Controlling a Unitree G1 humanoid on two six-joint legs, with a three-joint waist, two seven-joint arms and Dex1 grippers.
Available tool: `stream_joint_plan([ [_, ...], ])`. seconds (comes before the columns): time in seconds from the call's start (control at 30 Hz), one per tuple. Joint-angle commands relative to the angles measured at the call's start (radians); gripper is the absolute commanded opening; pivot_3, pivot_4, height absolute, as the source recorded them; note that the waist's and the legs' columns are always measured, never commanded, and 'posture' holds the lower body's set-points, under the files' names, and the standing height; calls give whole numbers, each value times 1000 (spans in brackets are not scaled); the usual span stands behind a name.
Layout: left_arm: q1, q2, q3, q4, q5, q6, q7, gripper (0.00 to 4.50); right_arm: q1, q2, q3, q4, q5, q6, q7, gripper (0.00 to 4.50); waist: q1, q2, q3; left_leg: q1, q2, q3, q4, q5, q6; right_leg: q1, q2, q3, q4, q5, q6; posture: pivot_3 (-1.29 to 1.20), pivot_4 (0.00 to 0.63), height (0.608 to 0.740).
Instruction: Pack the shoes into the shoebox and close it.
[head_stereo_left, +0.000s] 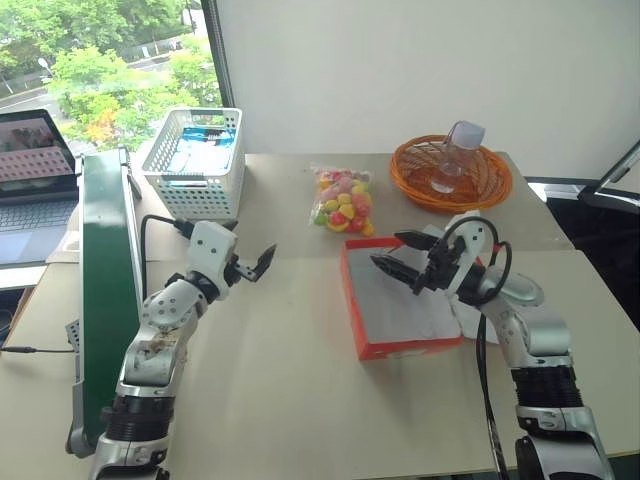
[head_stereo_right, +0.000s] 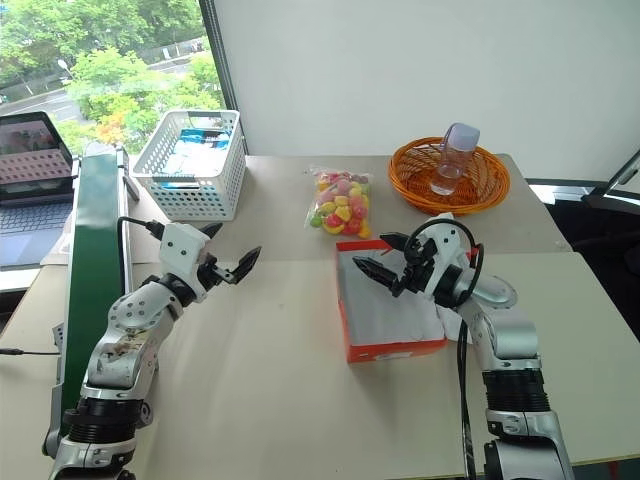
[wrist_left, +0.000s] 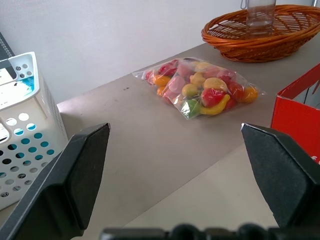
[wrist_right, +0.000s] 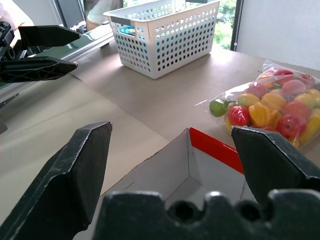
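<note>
Shoebox (head_stereo_left: 400, 305): open, tray empty, table centre-right, ready for loading. Right gripper (head_stereo_left: 396, 262): fingers spread, empty, hovering over its 12 o'clock end. Left gripper (head_stereo_left: 256, 264): fingers spread, empty, at the box's 9 o'clock, apart. Sweet bag (head_stereo_left: 343, 200): 11 o'clock.

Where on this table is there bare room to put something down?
Bare table runs wide between the left tool and the open shoebox, down to the near edge. Crowded along the back: white basket, candy bag, wicker basket.
</note>
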Motion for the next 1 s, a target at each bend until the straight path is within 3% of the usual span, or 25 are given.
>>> stream_joint_plan([
  [0.03, 5, 0, 8, -39, -26, 0, -12, 4477, -6, -14, -17, -21, 10, -36, 7, 4500, 0, 0, 0, 0, 0, 0, 0, 0, 0, 0, 0, 0, 0, 0, 0, 0, 150, 740],
  [0.33, 54, 13, 43, -94, 32, 30, 93, 4477, -61, -23, -3, 68, -10, -67, 29, 4500, 0, 0, 0, 0, 0, 0, 0, 0, 0, 0, 0, 0, 0, 0, 0, 0, 150, 740],
  [0.43, 50, 7, 122, -97, -13, 64, 124, 4477, -132, -11, 17, 138, -31, -80, 33, 4500, -6, 0, 0, 0, 0, 0, 0, 0, 0, 0, 0, 0, 0, 0, 0, 0, 150, 740],
  [0.67, 89, 12, 319, -150, -18, 169, 268, 4477, -393, 107, 94, 414, -91, -171, 69, 4500, -22, 0, 0, 0, 1, 0, 0, 0, 0, -1, 1, 0, 1, 1, 0, 0, 150, 740],
  [1.0, 190, -46, 371, -277, -22, 241, 365, 4477, -519, 276, 176, 595, -148, -258, 134, 4500, -7, 0, 0, -3, 1, -1, -1, 0, -1, -2, 0, -3, 0, 1, 0, 0, 150, 740],
])
